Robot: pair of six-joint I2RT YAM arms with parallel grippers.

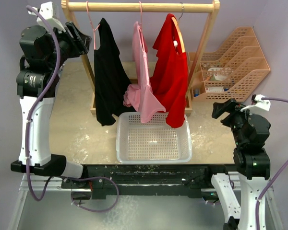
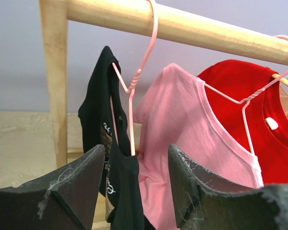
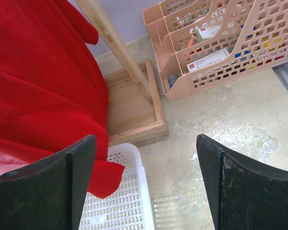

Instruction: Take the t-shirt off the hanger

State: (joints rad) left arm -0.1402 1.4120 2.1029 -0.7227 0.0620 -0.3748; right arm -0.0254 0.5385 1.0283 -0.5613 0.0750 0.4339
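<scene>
You are at the grasp step, as I read it. Your left fingers (image 2: pixel 62 191) are raised at the left end of the rail (image 2: pixel 206 28), and the black t-shirt (image 2: pixel 98 110) hangs on its pink wire hanger (image 2: pixel 132 110) right in front of them. These fingers stand about half open. The shirt's shoulder cloth, just under the hanger's neck, is still ahead of the fingertips, not yet between them. There is clear space between the fingers, so nothing is held yet.

The next move calls for closing on cloth alone, not wire. Then draw the shoulder off the hanger's arm without sliding the hook along the rail into the pink shirt (image 2: pixel 182 124) beside it.

Your right fingers (image 3: pixel 43 187) are well above the desk (image 1: pixel 72 124) on the right, spread wide and empty. They point toward the hem of the red shirt (image 3: pixel 38 72) and the white basket (image 1: pixel 119 143), and touch neither.
</scene>
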